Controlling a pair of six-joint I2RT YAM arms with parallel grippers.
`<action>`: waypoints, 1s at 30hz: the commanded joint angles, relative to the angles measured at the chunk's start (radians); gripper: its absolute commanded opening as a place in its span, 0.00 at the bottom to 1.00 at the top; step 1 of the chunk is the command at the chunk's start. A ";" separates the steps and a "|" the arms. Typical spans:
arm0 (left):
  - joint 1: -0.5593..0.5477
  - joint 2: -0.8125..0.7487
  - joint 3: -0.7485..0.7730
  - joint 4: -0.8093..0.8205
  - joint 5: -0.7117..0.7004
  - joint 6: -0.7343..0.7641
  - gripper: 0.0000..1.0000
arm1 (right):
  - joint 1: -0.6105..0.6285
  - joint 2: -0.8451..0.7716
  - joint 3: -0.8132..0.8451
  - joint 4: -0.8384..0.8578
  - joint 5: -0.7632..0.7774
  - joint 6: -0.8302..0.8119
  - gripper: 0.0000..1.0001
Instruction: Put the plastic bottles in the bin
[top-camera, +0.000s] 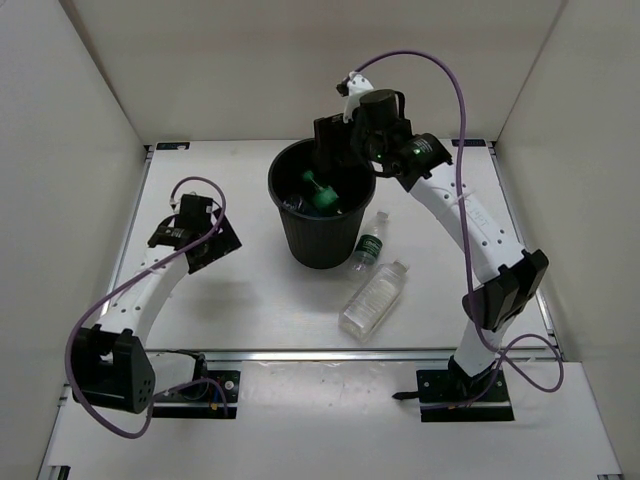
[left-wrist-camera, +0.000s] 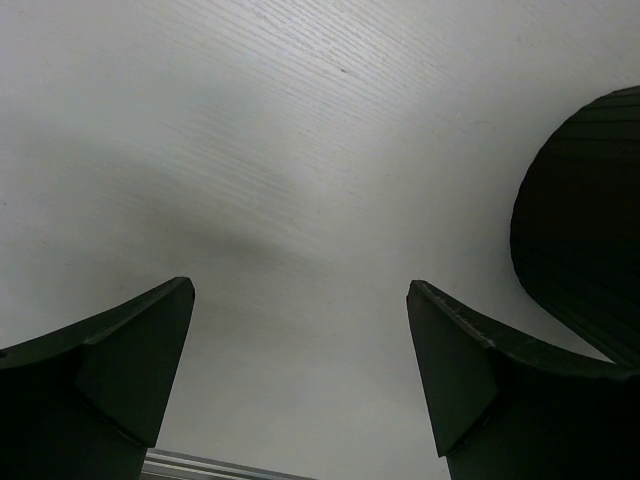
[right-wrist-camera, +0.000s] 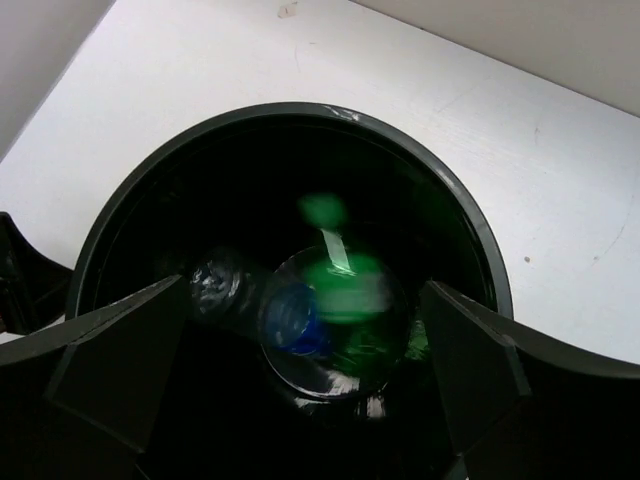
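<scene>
The black bin (top-camera: 318, 245) stands mid-table. My right gripper (top-camera: 335, 150) hangs open over its far rim, nothing between its fingers. In the right wrist view the right gripper (right-wrist-camera: 305, 300) looks at a slant into the bin (right-wrist-camera: 200, 140). A green-tinted bottle (right-wrist-camera: 345, 285) shows there as a blur, free of the fingers, beside a clear bottle with a blue label (right-wrist-camera: 293, 322). The green bottle (top-camera: 322, 193) also shows inside the bin from above. Two plastic bottles lie on the table right of the bin: a small one with a dark green label (top-camera: 369, 247) and a larger clear ribbed one (top-camera: 375, 298). My left gripper (top-camera: 222, 243) is open and empty.
In the left wrist view the left gripper (left-wrist-camera: 300, 290) hovers over bare white table, the bin wall (left-wrist-camera: 590, 230) at the right edge. White walls close in the table on three sides. A metal rail (top-camera: 330, 352) runs along the near edge.
</scene>
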 joint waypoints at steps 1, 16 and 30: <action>-0.018 -0.037 -0.002 -0.017 -0.026 0.021 0.98 | -0.012 -0.070 -0.007 0.043 -0.004 0.001 0.99; -0.003 -0.041 0.102 -0.050 -0.046 0.031 0.99 | -0.467 -0.432 -0.618 0.045 -0.115 0.277 0.99; 0.026 0.085 0.367 -0.056 -0.087 0.080 0.99 | -0.382 -0.071 -0.610 0.135 -0.074 0.389 1.00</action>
